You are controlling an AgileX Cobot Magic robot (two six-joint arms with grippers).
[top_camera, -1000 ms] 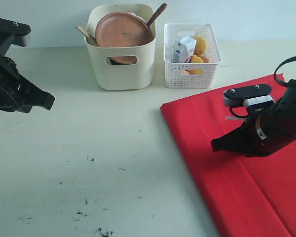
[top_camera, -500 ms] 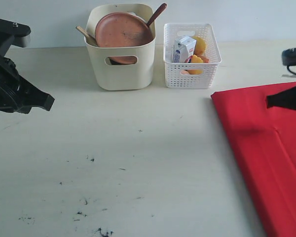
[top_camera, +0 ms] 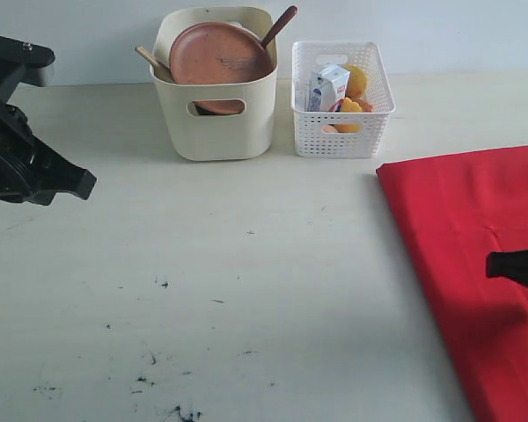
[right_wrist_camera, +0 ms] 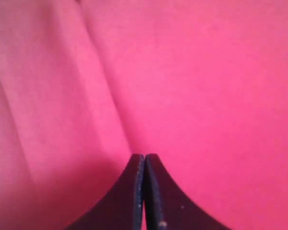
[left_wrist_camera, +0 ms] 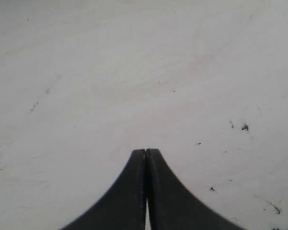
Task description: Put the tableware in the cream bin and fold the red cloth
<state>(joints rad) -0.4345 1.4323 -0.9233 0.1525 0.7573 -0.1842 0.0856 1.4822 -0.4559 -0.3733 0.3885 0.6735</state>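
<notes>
Right end effector (top_camera: 491,264) is pinched shut with nothing between the jaws, sitting over the red cloth (top_camera: 449,220). Left end effector (top_camera: 90,183) is also closed and empty, parked over bare counter (top_camera: 246,290), well apart from everything.

Cloth lies flat on the right side of the counter and runs out of frame to the right and at the bottom. Cream bin (top_camera: 220,132) is at the back, with the brown plate (top_camera: 218,54) and a wooden spoon (top_camera: 280,25) sticking out of it. Looks like only the fold is left, though I can't confirm the small pieces below the rim.

For the fold:
- Open the jaws before you descend; closed tips will only shove fabric.
- Go for an edge or corner, not mid-sheet. You're over the middle now.
- Pinch one layer, lift low, carry it straight across, and match edge to edge before letting go.
- Use the left arm to pin the opposite side so the sheet doesn't drag.

View differences: the exterior view gives you the cloth's left edge and back corner, plus the bin and the white basket (top_camera: 343,132). The right wrist view shows only fabric, with a soft ridge (right_wrist_camera: 108,91) running away from the tip and no edges. The left wrist view shows speckled counter only.
</notes>
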